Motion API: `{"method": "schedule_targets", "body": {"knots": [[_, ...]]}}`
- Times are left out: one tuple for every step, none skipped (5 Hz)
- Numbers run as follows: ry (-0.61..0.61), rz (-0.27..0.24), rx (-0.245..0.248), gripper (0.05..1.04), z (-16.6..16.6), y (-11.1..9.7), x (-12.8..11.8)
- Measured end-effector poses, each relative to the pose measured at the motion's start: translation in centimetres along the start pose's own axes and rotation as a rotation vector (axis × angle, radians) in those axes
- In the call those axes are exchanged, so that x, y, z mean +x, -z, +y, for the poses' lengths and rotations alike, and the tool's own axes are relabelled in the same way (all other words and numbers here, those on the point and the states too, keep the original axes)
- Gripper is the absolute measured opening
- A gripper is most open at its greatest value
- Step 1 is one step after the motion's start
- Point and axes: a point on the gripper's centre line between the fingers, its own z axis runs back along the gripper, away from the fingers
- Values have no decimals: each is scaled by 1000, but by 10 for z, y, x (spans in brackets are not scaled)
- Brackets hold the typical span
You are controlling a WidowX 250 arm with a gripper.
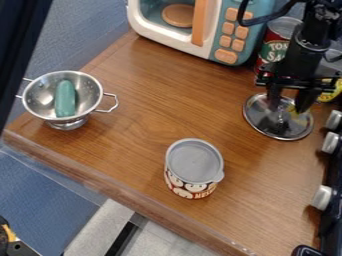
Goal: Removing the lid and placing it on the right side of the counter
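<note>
Brown wood with a fine, streaked grain makes the surface [133, 140] in the camera view. The round glass lid [257, 120], clear and with a thin metal rim, lies flat on its right part, near the white, rounded knobs [322, 197]. At the left stands a shiny steel colander [48, 110] with wire handles, and inside it lies a smooth teal object [65, 97], long and with round ends. Close to the front edge is a printed canister [184, 189], its matt grey cap [194, 161] with a small tab.

The toy microwave [163, 30], cream and teal with orange buttons, is cut off by the top edge. Behind the black arm [307, 47], a red can [282, 30] is partly covered, and a yellow item [329, 95] at the right edge is also half hidden. The handle of the lid is hard to make out.

The arm comes down from the upper right, and its gripper [288, 108] points downward over the lid. The jaws stand well apart; whether either side touches the lid, I cannot tell, but it is not clamped between them.
</note>
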Motion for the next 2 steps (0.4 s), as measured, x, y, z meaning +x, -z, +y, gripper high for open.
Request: {"method": "schedule_targets", "body": {"knots": [[1, -50, -39, 994, 10, -37, 7], [-5, -39, -50, 1002, 28, -66, 9]]}}
